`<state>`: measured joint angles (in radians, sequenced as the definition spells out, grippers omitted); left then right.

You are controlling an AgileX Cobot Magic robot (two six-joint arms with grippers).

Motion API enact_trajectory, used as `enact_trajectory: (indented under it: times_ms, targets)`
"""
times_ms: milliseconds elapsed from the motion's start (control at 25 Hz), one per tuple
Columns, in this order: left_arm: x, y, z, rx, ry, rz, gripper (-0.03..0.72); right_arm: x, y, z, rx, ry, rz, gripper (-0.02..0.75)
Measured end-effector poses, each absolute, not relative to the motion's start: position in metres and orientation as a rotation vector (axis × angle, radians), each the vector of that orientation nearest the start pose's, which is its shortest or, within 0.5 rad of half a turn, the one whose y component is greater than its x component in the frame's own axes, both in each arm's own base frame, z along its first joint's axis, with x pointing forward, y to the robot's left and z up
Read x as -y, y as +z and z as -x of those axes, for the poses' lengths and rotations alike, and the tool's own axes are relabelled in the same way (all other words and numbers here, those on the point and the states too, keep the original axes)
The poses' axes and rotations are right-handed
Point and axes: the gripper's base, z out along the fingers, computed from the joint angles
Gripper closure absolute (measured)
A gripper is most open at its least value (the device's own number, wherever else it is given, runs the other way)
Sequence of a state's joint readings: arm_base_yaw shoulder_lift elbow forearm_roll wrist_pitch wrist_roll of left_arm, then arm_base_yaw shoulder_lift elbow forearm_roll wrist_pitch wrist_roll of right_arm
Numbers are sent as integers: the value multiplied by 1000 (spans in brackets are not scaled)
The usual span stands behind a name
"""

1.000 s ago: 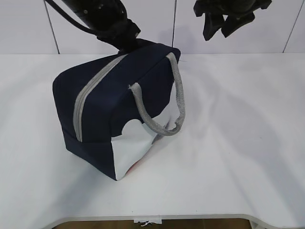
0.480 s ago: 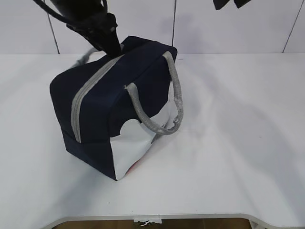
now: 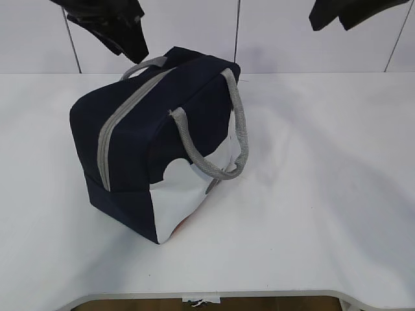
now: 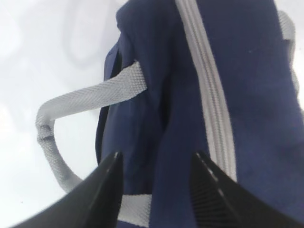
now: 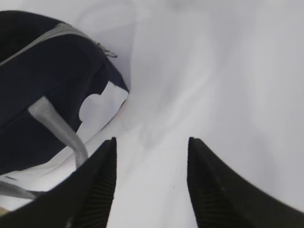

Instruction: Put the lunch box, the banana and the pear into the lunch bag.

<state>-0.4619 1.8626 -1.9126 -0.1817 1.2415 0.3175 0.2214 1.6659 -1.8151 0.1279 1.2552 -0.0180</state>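
Navy lunch bag is seen left of centre on the white table, zipper closed, grey handles slack. Left gripper is held above the bag at upper left, jaws apart, empty. Right gripper is raised at upper right, jaws apart, nothing held.

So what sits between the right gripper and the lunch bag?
Nothing: the right wrist view shows only bare white table between the open right gripper and the lunch bag; the exterior view agrees.
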Motion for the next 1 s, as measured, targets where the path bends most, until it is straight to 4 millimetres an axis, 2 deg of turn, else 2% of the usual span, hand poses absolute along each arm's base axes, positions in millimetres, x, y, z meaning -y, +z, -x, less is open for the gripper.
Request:
enact_trajectory:
  times_ms: [200,360,440,480,720,1000]
  targets:
    - [186,381,-343,-2474,-289,-885,366,-82,408,-315,-2579,246,303,356]
    - [175,392,-326,-2467,-271,-860,379,-72,417,-287,-2557,186,304,356]
    - [171,395,-317,-2471,-272,-858,391,-69,418,-281,-2550,165,304,356]
    - [168,395,-312,-2476,-271,-859,401,-63,422,-268,-2535,116,304,356]
    - [153,384,-284,-2534,-250,-873,428,-52,431,-232,-2492,84,300,356]
    - [138,360,-253,-2622,-240,-895,432,-45,424,-198,-2488,83,301,356]
